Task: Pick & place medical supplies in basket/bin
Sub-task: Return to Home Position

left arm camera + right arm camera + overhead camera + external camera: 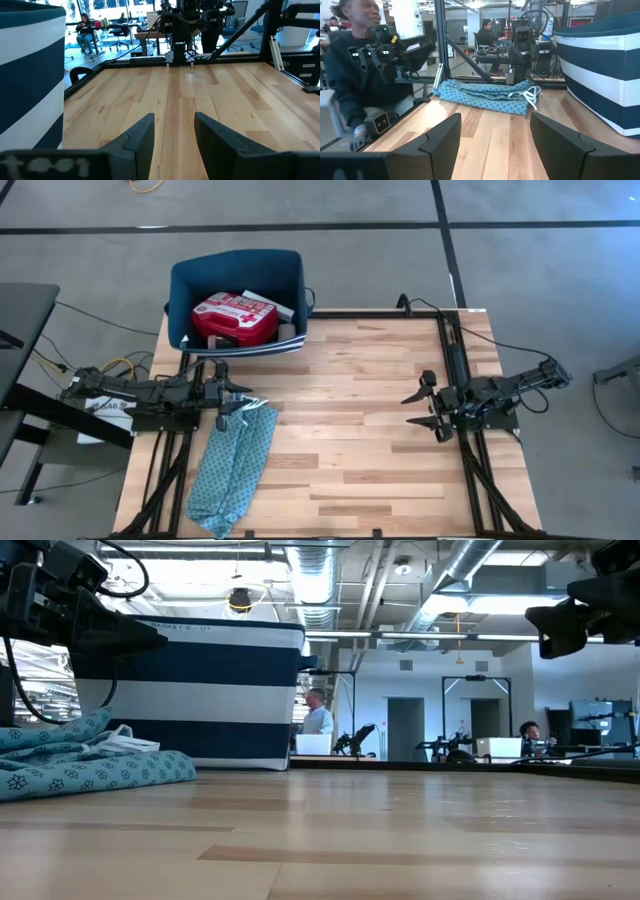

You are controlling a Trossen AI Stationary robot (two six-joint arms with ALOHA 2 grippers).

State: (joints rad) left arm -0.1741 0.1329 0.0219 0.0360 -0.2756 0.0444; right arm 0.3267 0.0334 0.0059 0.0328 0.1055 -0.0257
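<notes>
- The high view alone looks into the bin (236,258), which stands at the table's (360,430) far left corner. The red case (235,320) lies inside it, with a pale item (282,310) at the case's right that is too small to name.
- The low view shows only the bin's outside wall (200,660), in broad navy and white bands. What is in the bin is hidden.
- The left gripper (245,398) hangs over the table's left edge, just near of the bin. The left wrist view shows it (173,116) released, with bare wood between its fingers.
- The right gripper (413,408) is at the right edge. The right wrist view shows it (495,117) spread wide and holding nothing.
- A teal cloth (235,465) lies crumpled at the near left. The low view puts it (80,765) in front of the bin.
- The table is pale plank wood in a black frame. The floor (560,270) is grey with dark lines.
- The low view shows ceiling ducts (320,580) and two people (318,715) at desks far behind.
- The right wrist view shows a person (350,75) in a dark top just past the left edge.
</notes>
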